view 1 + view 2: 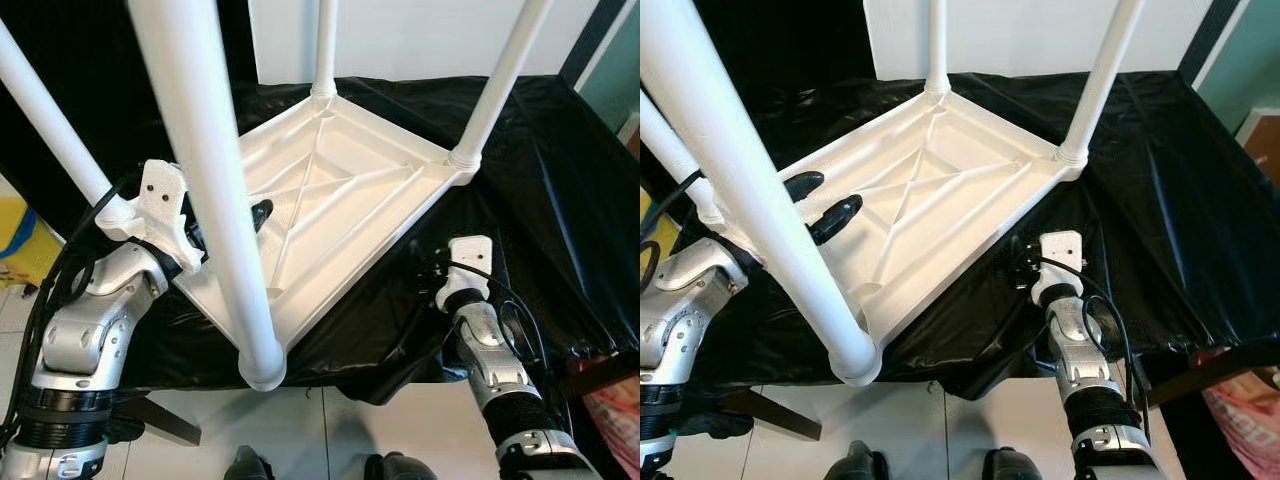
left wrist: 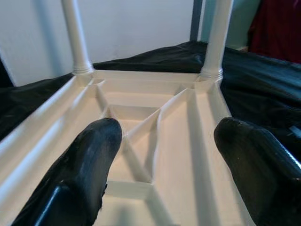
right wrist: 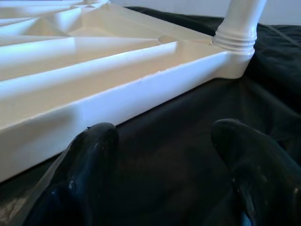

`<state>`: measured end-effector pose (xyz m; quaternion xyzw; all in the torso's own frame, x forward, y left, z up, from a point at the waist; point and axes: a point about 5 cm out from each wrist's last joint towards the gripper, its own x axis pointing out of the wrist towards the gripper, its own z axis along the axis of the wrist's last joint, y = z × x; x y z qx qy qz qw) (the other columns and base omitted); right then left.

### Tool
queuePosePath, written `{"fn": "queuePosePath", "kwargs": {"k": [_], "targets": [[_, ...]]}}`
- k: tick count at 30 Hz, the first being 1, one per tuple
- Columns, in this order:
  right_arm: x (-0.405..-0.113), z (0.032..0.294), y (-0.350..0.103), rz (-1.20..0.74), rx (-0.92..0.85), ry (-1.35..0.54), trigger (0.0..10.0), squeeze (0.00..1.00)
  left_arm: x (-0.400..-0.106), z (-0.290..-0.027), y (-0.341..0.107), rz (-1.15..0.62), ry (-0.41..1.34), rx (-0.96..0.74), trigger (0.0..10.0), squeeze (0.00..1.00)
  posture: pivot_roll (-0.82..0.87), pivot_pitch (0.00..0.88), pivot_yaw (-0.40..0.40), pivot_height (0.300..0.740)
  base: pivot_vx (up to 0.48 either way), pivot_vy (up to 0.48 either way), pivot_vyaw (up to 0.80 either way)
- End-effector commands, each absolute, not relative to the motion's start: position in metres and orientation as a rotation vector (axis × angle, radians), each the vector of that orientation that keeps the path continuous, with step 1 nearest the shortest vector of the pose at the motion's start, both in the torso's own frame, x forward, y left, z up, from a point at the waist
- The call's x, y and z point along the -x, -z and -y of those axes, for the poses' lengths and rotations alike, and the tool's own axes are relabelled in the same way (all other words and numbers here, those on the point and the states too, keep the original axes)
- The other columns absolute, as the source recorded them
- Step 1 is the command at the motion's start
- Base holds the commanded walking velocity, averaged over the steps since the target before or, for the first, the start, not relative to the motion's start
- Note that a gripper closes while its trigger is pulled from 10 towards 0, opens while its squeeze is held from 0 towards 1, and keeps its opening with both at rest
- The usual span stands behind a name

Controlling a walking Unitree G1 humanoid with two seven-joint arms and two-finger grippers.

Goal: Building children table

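A white plastic children's table [image 1: 340, 200] lies upside down on a black sheet [image 1: 540, 180], its ribbed underside facing up. Legs stand in all its corners: the near one [image 1: 215, 180] rises close to my head, one on the left [image 1: 50, 120], and two behind [image 1: 490, 90] [image 1: 325, 45]. My left gripper [image 1: 822, 202] is open, its fingers [image 2: 94, 155] reaching over the left rim above the ribs without holding anything. My right gripper [image 3: 164, 141] is open just above the sheet, close beside the table's right front edge [image 3: 117, 99] and short of the corner leg socket [image 3: 237, 35].
The sheet covers a low surface that ends just before my feet [image 1: 250, 465] on the white tiled floor [image 1: 350, 430]. A yellow object [image 1: 20, 240] sits at the far left and a pink bag [image 1: 620, 410] at the lower right. A white wall [image 1: 420, 40] stands behind.
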<state>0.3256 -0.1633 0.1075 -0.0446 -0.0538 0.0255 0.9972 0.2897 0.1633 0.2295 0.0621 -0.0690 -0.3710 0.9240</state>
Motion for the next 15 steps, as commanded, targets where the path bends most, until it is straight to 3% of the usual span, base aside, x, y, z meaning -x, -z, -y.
{"fn": "queuePosePath", "kwargs": {"k": [1,15], "targets": [[-0.327,0.156,-0.101,0.072,0.083,-0.081,10.0,0.0,-0.287,-0.153,-0.237,0.164,0.83,-0.127,10.0,0.0,-0.05,0.125,0.018,0.74,0.0,0.0,0.0],[-0.353,0.135,-0.11,0.002,0.078,-0.252,10.0,0.0,-0.263,-0.103,-0.247,0.221,1.002,-0.015,10.0,0.0,-0.01,0.135,-0.004,0.74,0.0,0.0,0.0]]}}
